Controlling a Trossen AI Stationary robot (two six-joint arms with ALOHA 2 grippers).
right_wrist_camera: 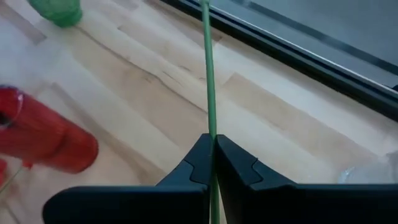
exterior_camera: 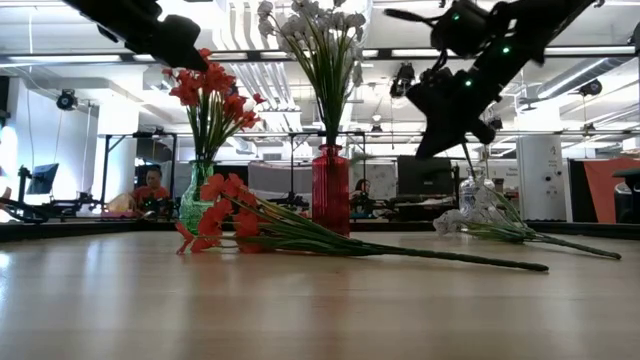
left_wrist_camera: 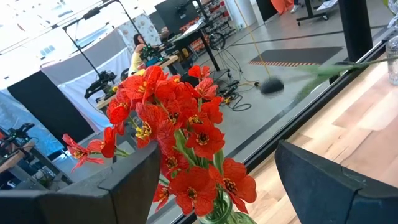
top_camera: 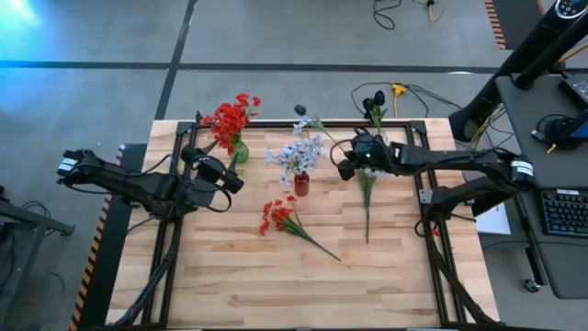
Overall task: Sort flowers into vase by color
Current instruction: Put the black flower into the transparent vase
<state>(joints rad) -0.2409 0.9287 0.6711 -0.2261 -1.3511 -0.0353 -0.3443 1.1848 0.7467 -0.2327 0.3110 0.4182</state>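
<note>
Around the table: grey floor with cables at the top of the high view, a desk with keyboard (top_camera: 559,213) at right; the low view shows a person (exterior_camera: 152,187) seated behind the table (top_camera: 239,276).
In the way: red stem (top_camera: 287,221) lies loose at frame centre, between the two arms; a pale stem (top_camera: 367,198) lies right of centre.
Green vase (top_camera: 240,152): upper left of centre, holds red flowers (top_camera: 230,117).
Red vase (top_camera: 301,183): centre, holds pale blue-white flowers (top_camera: 299,154).
Left gripper (top_camera: 225,176): just left of the green vase, fingers apart, nothing between them; the left wrist view looks straight at the red blooms.
Right gripper (right_wrist_camera: 214,163): upper right of centre, clamped together on a thin green stalk (right_wrist_camera: 209,81).
Dark-bud flower (top_camera: 374,99): beyond the right gripper, near the table's top edge.
Hard to make out: whether that bud belongs to the clamped stalk; a clear object (exterior_camera: 478,212) at right in the low view is indistinct.
</note>
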